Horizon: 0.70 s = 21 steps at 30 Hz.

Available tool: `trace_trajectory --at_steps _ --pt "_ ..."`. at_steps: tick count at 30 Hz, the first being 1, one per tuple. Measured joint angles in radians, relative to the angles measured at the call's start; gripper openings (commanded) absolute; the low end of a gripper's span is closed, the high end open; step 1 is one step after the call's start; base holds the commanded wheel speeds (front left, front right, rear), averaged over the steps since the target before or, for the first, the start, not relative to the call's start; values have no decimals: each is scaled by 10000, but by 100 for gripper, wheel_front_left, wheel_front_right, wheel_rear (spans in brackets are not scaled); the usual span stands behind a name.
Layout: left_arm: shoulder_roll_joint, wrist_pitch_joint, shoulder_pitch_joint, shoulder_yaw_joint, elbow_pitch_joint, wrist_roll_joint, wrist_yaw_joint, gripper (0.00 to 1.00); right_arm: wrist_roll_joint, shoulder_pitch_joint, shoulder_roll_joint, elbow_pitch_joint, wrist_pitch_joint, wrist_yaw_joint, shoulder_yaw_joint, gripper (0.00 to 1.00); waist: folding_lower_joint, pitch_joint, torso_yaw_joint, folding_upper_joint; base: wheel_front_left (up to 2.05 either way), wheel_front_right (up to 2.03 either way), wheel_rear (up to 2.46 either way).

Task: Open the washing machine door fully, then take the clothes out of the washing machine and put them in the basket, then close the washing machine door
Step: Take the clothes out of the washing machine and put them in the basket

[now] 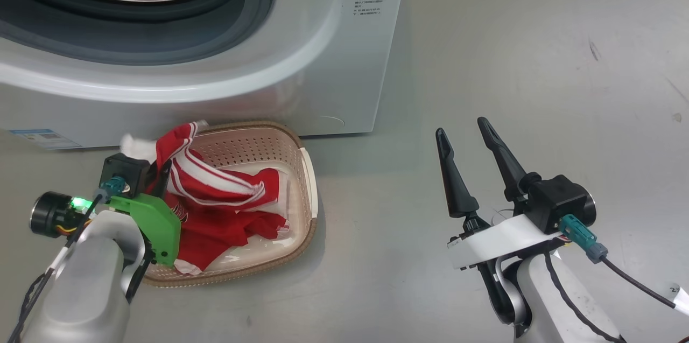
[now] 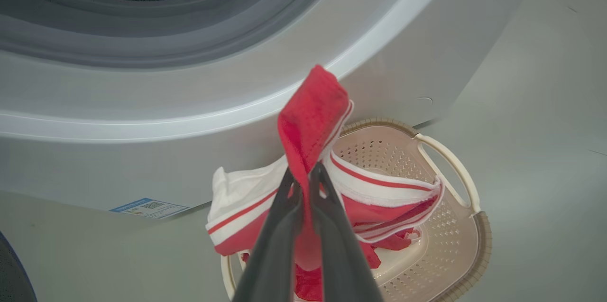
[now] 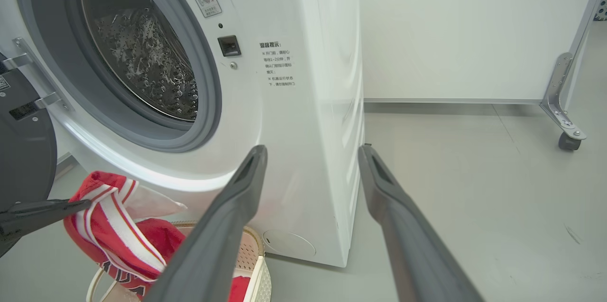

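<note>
Pinching a fold of the clothes (image 2: 310,117), the left gripper (image 2: 304,175) has its two dark fingers pressed together on the red cloth in the left wrist view. The jersey hangs from them over the basket (image 2: 481,245), its white-striped trim hanging clear of the near rim and the rest lying inside. The basket sits on the floor (image 2: 545,103) just in front of the washing machine (image 2: 142,103).

In the head view the basket lies close against the machine's lower front, below the round opening. The right gripper (image 1: 461,125) hovers well to the basket's right above the grey floor, fingers spread and holding nothing.

In the right wrist view those spread fingers frame the machine's front corner. The washing machine door (image 3: 23,150) stands swung open at the left edge, beside the grey gasket (image 3: 208,103) and steel drum (image 3: 142,55).
</note>
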State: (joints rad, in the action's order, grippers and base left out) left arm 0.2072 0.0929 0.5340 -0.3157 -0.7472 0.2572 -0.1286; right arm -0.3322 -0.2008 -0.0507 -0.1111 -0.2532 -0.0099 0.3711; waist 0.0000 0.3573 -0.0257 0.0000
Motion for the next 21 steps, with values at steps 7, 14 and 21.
trace_trajectory --at_steps 7,14,21 --pt "77 -305 -221 -454 -88 161 0 0 0 0 -4 15 0 84 232 100 0 140 -181 0 0 0 0" --pt "370 -679 -221 -600 -468 307 0 0 -35 -10 -6 144 0 82 383 100 0 436 -654 0 0 0 0" --pt "575 -1093 -161 -589 -878 382 0 0 -117 -15 -8 391 0 -21 468 100 0 910 -1095 0 0 0 0"
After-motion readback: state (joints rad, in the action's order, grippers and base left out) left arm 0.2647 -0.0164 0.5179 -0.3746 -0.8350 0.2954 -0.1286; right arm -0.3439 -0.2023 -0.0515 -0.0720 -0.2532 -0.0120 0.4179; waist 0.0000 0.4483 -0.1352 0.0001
